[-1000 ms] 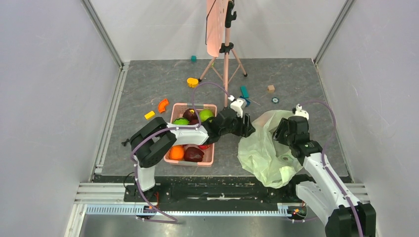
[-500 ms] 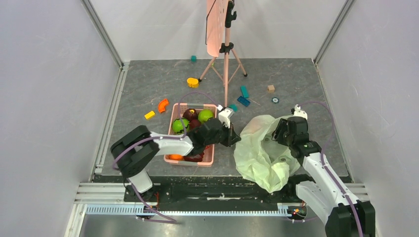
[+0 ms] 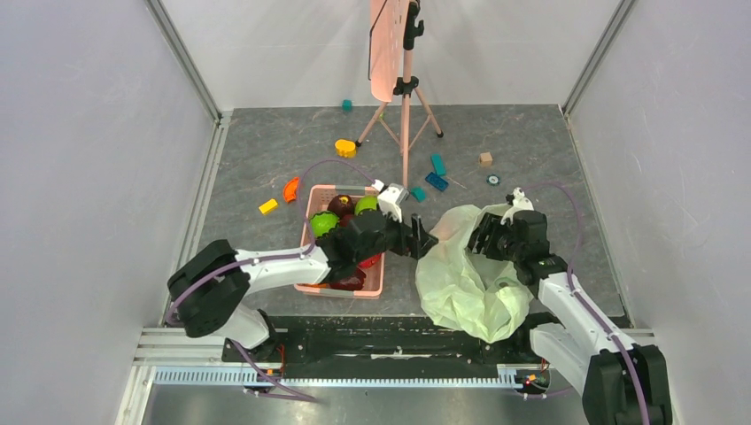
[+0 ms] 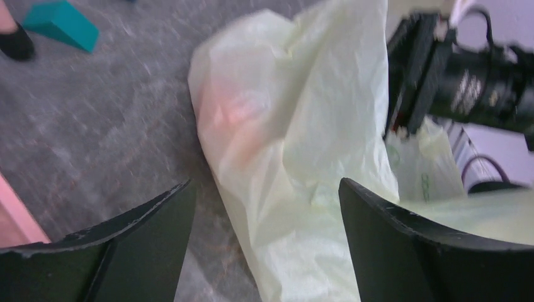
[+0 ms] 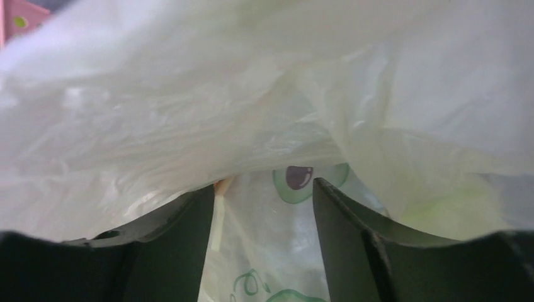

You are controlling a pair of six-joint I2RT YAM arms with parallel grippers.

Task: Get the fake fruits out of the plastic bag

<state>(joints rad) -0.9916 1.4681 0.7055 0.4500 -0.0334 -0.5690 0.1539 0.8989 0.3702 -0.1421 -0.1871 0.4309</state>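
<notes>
The pale-green plastic bag [image 3: 465, 279] lies crumpled at the right front, and it fills most of the right wrist view [image 4: 296, 145]. A pink-orange shape [image 4: 227, 113] shows faintly through its film. My left gripper [image 3: 423, 239] is open and empty at the bag's left edge, with the film just ahead of the jaws. My right gripper [image 3: 483, 237] is pushed into the bag's top, jaws apart, with film [image 5: 264, 113] draped over them. A green apple [image 3: 367, 204] and a green ball [image 3: 322, 223] sit in the pink basket [image 3: 375, 282] with dark maroon fruits.
My left arm reaches across the basket and hides part of it. A tripod [image 3: 405, 97] with a pink board stands behind. Small toy blocks lie on the grey floor: yellow [image 3: 345, 147], orange [image 3: 291, 189], teal [image 3: 437, 164], tan [image 3: 485, 158]. Walls close both sides.
My left arm swung its elbow left and its gripper drew back slightly towards the bag's left edge. My right gripper moved left, and the bag's top shifted left with it.
</notes>
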